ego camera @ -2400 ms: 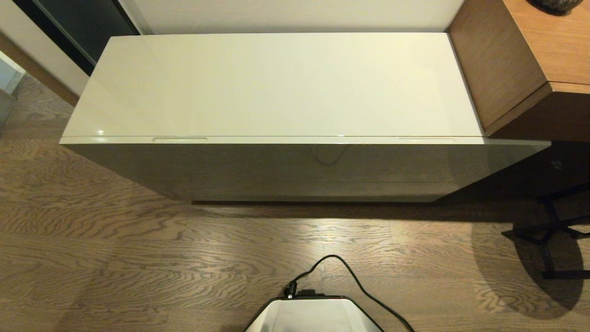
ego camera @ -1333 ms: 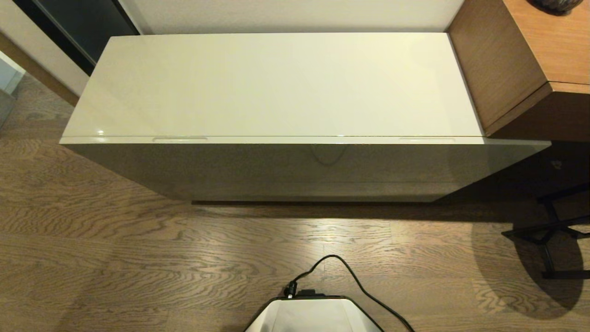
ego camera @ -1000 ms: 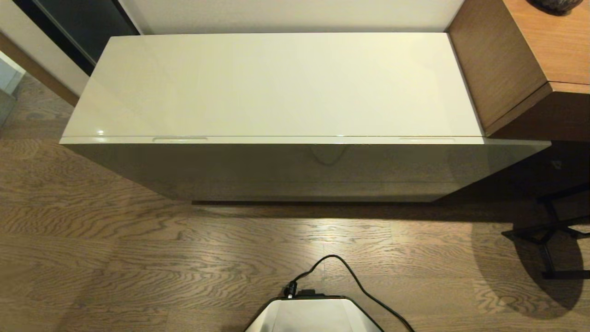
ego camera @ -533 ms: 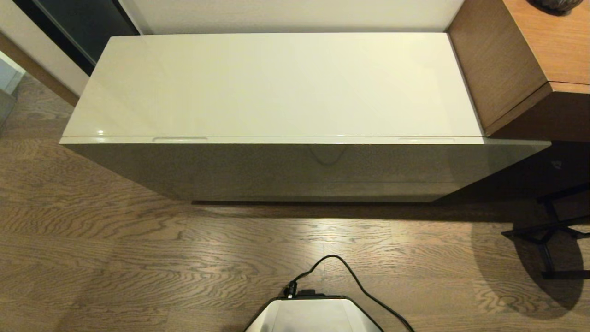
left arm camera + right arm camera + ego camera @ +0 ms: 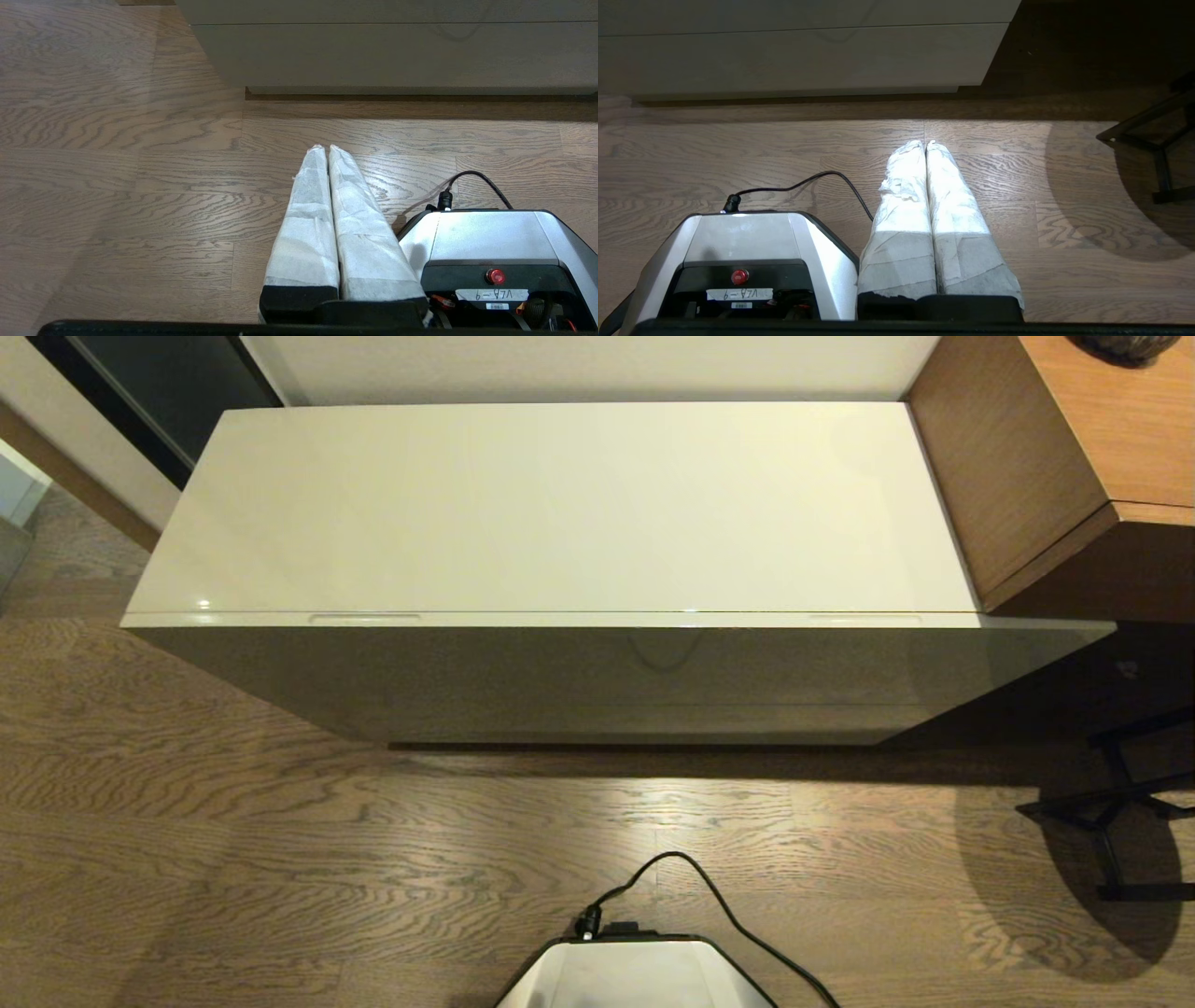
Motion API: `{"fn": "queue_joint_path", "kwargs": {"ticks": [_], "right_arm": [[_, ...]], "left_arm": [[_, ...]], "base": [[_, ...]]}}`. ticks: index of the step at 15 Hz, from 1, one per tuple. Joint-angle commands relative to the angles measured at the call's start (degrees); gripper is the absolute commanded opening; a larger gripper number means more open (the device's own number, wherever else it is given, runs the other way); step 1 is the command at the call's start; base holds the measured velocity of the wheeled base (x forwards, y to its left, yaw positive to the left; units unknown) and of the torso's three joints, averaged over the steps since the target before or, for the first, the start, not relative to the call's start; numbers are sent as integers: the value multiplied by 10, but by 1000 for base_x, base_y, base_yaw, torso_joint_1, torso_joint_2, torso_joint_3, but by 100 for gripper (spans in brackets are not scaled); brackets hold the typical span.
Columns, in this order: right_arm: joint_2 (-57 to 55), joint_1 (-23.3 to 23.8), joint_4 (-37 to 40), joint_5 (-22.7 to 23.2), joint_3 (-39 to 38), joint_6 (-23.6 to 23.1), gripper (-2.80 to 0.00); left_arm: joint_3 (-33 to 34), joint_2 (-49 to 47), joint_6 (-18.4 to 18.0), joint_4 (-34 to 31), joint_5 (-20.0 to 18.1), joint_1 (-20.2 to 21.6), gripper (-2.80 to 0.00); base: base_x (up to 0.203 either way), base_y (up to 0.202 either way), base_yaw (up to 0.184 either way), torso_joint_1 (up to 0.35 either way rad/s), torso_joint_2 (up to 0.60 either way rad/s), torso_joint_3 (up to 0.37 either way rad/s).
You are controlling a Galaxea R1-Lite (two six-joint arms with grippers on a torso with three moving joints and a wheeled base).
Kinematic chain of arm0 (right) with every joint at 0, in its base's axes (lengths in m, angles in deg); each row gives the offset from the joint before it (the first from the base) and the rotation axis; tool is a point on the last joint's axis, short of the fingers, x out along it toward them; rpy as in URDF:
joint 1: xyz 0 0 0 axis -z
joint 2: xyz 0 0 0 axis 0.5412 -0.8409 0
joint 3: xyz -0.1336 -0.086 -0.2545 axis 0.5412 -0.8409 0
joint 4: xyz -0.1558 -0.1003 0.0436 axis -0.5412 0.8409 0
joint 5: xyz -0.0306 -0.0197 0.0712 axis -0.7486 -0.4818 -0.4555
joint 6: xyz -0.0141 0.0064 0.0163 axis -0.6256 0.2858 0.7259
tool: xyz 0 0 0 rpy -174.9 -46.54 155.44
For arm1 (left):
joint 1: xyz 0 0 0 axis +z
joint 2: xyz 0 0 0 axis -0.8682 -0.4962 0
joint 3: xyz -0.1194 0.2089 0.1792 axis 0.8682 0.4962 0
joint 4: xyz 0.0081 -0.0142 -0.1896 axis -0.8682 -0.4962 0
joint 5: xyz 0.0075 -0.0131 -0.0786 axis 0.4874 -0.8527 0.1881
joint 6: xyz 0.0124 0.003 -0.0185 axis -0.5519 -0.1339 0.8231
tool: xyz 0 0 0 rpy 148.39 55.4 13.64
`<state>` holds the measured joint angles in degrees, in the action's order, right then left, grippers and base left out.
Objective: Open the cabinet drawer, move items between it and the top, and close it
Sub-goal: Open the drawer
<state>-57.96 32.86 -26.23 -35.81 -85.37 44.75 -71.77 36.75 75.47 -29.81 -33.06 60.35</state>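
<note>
You are at the very start: the cabinet point(image 5: 597, 569) stands shut against the far wall, its top point(image 5: 560, 504) bare, and nothing on it to move. The cabinet drawer point(image 5: 616, 620) is closed flush along the near edge, one recess point(image 5: 364, 617) towards the left, another point(image 5: 864, 617) towards the right. Opening, swapping and closing all remain. The items are nowhere in sight; they are probably inside, though you cannot confirm that. Both arms hang parked low beside the base point(image 5: 635, 971): left gripper point(image 5: 327, 150) pressed closed and empty, right gripper point(image 5: 925, 143) likewise closed on nothing.
</note>
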Motion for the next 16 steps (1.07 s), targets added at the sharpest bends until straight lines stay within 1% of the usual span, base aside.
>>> {"fn": "queue_joint_path", "kwargs": {"ticks": [1, 16], "right_arm": [[-1, 0, -1, 0, -1, 0, -280], [-1, 0, -2, 0, -1, -6, -280]], "left_arm": [[0, -1, 0, 0, 0, 0, -280], [0, -1, 0, 0, 0, 0, -280]], "base": [[0, 0, 0, 0, 0, 0], [0, 0, 0, 0, 0, 0]]}}
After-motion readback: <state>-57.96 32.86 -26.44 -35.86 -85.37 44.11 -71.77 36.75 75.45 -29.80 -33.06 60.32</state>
